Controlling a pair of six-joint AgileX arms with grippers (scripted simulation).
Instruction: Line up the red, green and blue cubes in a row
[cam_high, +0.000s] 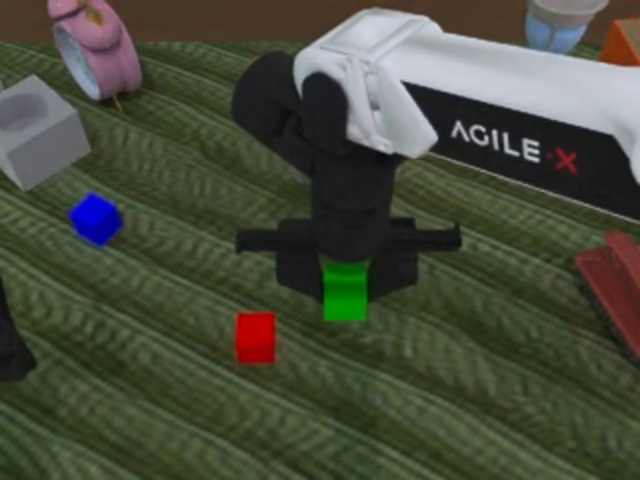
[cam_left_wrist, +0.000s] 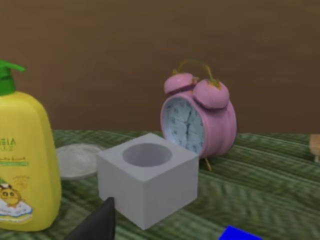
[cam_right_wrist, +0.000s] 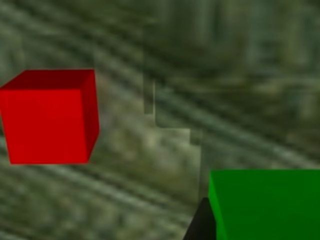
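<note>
Cloth (cam_high: 470, 400), green and ribbed, is covering the whole table as the right AgileX arm (cam_high: 520, 100) is reaching in from two o'clock in the top view, its right gripper (cam_high: 345, 290) pointing down over the centre and clamping the green cube (cam_high: 345, 292) between its fingers. The right wrist view is showing that cube held at one finger, with the red cube (cam_high: 255, 337) near it on the cloth. From above, the red cube is sitting just beside the green one, at about eight o'clock from it. The blue cube (cam_high: 96, 218) is lying well apart at ten o'clock, near the grey block (cam_high: 35, 130) and the pink alarm clock (cam_high: 95, 45). The left gripper (cam_high: 8, 345) is waiting at the table's left edge; whether it is open cannot be told. The risk appears to be in the setting-down: a descent too close to the red cube could be nudging it askew, and an early release could be leaving the green cube tipped or out of line.
</note>
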